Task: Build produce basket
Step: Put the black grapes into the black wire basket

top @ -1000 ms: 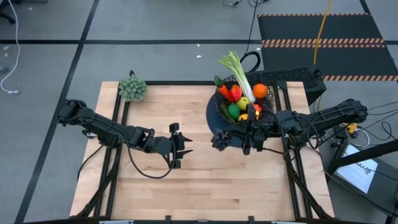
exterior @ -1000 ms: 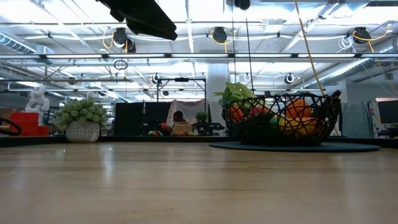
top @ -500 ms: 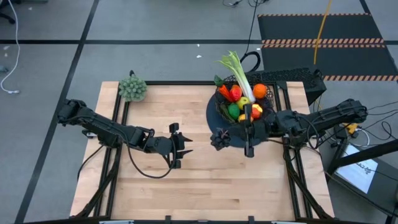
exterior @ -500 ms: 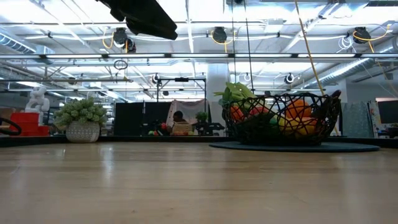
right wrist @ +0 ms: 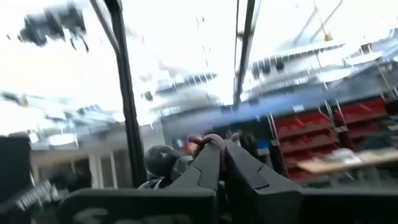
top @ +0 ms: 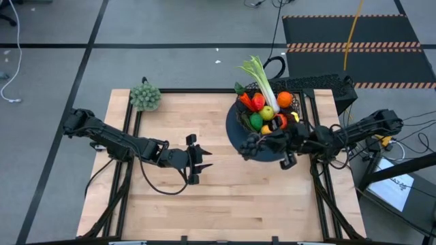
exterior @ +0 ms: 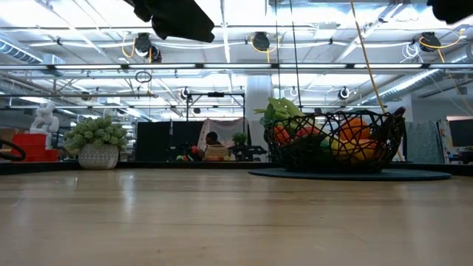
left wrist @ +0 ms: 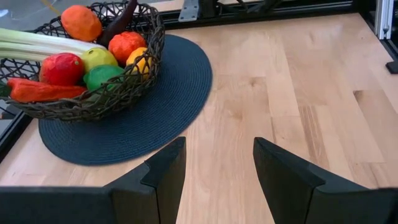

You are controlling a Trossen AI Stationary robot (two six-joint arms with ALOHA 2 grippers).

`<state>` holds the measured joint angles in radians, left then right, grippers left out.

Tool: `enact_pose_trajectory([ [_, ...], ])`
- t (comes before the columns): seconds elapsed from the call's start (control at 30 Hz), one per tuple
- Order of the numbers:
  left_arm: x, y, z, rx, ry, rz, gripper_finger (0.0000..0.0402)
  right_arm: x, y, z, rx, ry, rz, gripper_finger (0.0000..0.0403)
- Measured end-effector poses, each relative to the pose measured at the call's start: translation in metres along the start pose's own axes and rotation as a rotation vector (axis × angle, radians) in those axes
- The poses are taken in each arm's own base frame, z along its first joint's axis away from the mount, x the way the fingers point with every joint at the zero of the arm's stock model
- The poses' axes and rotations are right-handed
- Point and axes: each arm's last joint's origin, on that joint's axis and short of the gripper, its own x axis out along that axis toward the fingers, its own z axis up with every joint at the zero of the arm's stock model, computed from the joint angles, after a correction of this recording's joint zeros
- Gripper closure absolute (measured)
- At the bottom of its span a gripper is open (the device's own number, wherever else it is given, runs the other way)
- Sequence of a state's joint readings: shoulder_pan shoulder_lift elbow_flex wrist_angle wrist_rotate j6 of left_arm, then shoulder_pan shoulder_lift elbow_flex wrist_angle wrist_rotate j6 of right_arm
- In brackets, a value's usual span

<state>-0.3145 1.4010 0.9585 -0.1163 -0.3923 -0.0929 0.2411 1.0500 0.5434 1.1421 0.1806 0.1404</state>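
The black wire basket (top: pixel 269 109) stands on a round dark mat (top: pixel 235 133) at the table's far right. It holds the leek (top: pixel 261 78), an orange (top: pixel 284 99), a tomato (top: pixel 259 102), a lime (top: pixel 256 122), a lemon (top: pixel 268 111) and a carrot (top: pixel 244 103). My right gripper (top: pixel 263 143) is shut on the dark grapes (top: pixel 251 145) over the mat's near edge, just in front of the basket. My left gripper (top: pixel 197 158) is open and empty above the table's middle. The basket (left wrist: pixel 124 93) also shows in the left wrist view. My right gripper pinches the grapes' reddish-brown stem (right wrist: pixel 208 139) between its two fingertips (right wrist: pixel 211 163). The fingers point toward the table's left and tip upward. The dark berries (right wrist: pixel 163 163) bunch beside the fingers, and the cluster is lifted clear of the table and mat.
A grey-green bushy clump in a pot (top: pixel 145 96) stands at the table's far left corner and shows in the low view (exterior: pixel 97 142). Bare wood lies between the two arms and along the near edge. A black box (top: pixel 320 83) sits behind the basket.
My right gripper has carried the grapes toward the table's right and far side, closer to the basket, and its wrist has turned and tipped up. The grapes stay lifted clear of the table.
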Motion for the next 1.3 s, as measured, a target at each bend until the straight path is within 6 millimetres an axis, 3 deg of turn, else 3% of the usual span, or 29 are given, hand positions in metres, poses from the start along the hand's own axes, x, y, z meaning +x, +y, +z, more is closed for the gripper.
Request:
enact_pose_trajectory([
  [0.27,0.0,0.0,0.001,-0.023,-0.006,-0.001,0.0213,-0.012,-0.01,-0.001,0.049,-0.088,-0.017,0.0399],
  [0.6,0.0,0.0,0.001,-0.023,-0.006,-0.001,0.0213,-0.01,-0.028,0.0,-0.121,-0.065,-0.105,0.0399],
  [0.83,0.0,0.0,0.001,-0.021,-0.005,-0.001,0.0213,-0.014,-0.049,-0.01,-0.269,0.111,-0.322,0.0399],
  [1.17,0.0,0.0,0.0,-0.016,-0.004,-0.001,0.0213,-0.037,-0.074,-0.01,-0.56,0.403,-0.707,0.0399],
  [1.3,0.0,0.0,0.0,-0.016,-0.004,-0.001,0.0213,-0.044,-0.083,-0.015,-0.601,0.515,-0.774,0.0399],
])
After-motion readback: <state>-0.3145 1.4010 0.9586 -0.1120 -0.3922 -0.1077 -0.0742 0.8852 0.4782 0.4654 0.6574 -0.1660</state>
